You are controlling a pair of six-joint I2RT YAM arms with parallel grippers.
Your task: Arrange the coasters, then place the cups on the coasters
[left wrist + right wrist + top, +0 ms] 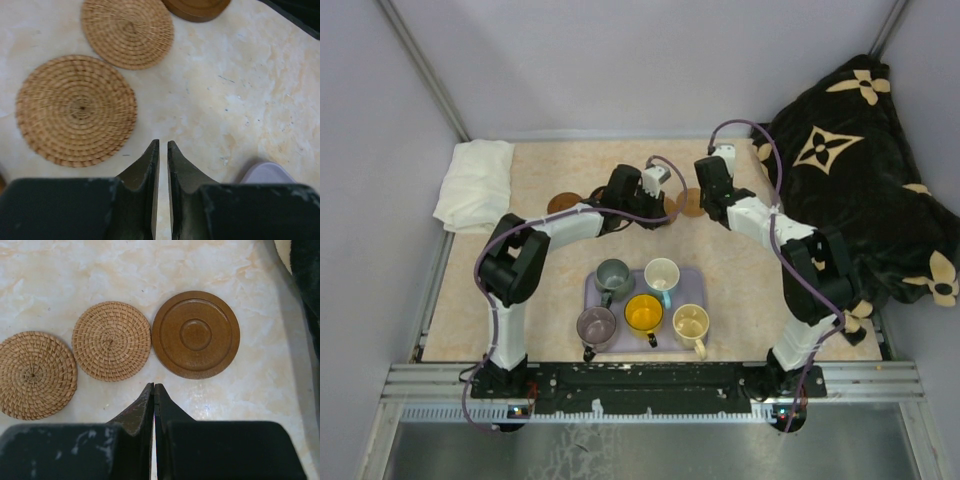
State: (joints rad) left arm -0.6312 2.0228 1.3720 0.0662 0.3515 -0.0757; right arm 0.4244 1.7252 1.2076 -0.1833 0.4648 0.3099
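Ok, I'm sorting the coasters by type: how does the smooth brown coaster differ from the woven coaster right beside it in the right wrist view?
The woven coaster is light tan and coiled like basketwork; the smooth brown coaster is darker and solid, with moulded rings and a round centre. The smooth brown coaster also looks slightly wider than the woven coaster. Both are round and lie flat on the table, side by side.
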